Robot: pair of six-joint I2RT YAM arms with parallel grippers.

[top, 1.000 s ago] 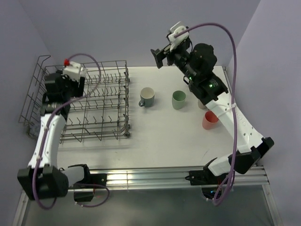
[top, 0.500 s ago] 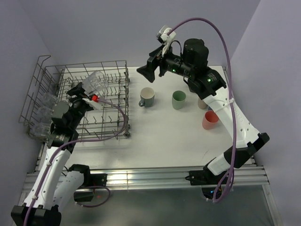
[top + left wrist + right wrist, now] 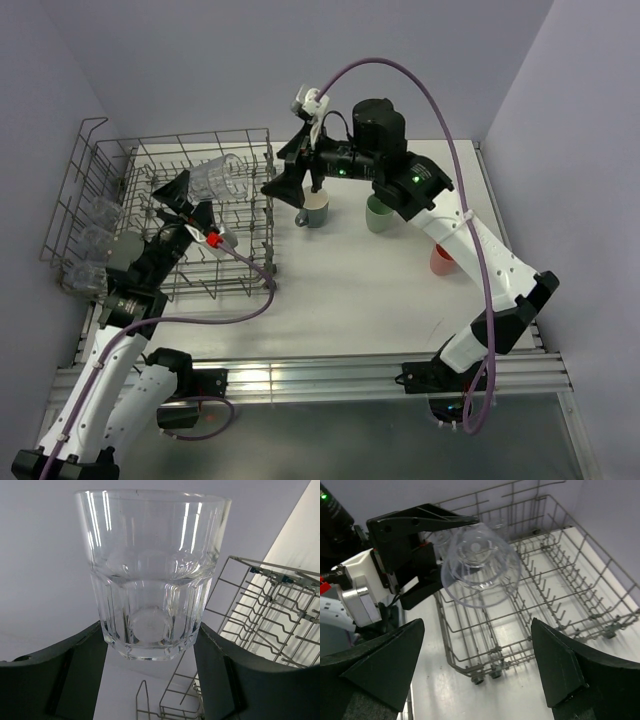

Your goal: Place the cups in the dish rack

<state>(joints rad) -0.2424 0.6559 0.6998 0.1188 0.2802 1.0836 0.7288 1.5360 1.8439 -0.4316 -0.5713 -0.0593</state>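
Note:
My left gripper (image 3: 197, 198) is shut on the base of a clear glass tumbler (image 3: 217, 179) and holds it tilted above the middle of the grey wire dish rack (image 3: 250, 131). In the left wrist view the tumbler (image 3: 150, 575) sits between my fingers (image 3: 55, 675). My right gripper (image 3: 298, 185) is open and empty, above the rack's right edge, facing the tumbler (image 3: 480, 565). A grey-blue mug (image 3: 313, 208), a green mug (image 3: 380, 213) and a coral mug (image 3: 445, 258) stand on the table right of the rack.
Three clear tumblers (image 3: 92, 240) sit at the rack's left end. The rack's tines (image 3: 555, 595) lie below the held tumbler. My right arm (image 3: 440, 215) crosses over the mugs. Walls stand close behind and at both sides.
My left gripper has come up from the rack's left end with the tumbler and moved right over the rack. My right gripper has swung left and down towards it.

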